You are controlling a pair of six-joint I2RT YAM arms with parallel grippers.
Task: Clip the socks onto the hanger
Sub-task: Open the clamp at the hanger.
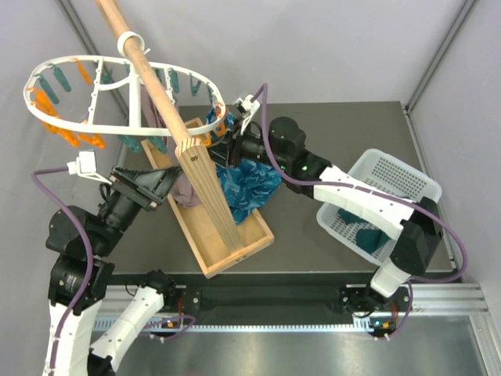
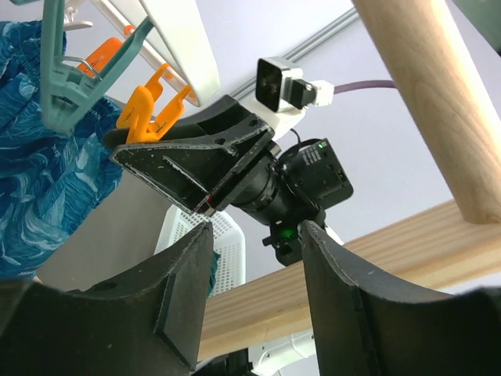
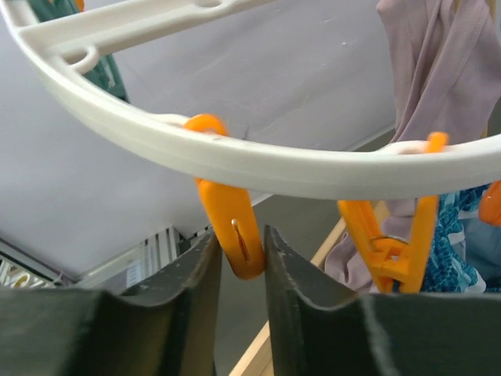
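Observation:
The white oval hanger (image 1: 47, 69) hangs by its hook from a wooden pole, with teal and orange pegs under its rim (image 3: 235, 157). At the ring's right end my right gripper (image 1: 225, 135) reaches in level from the right. In the right wrist view this gripper (image 3: 239, 235) is shut on an orange peg (image 3: 229, 215), a finger pressing each side. My left gripper (image 1: 174, 178) sits lower left of the ring; its jaws (image 2: 258, 229) stand open with nothing between them, facing the right arm. Dark teal socks (image 1: 366, 235) lie in the white basket, partly hidden by the right arm.
The wooden pole (image 1: 149, 70) slants across the hanger, standing on a long wooden tray (image 1: 235, 251). A bright blue mottled cloth (image 1: 246, 184) and a mauve-grey cloth (image 3: 438, 70) hang from pegs over the tray. The white basket (image 1: 407, 184) stands at the right. Another orange peg (image 3: 391, 235) hangs beside the gripped one.

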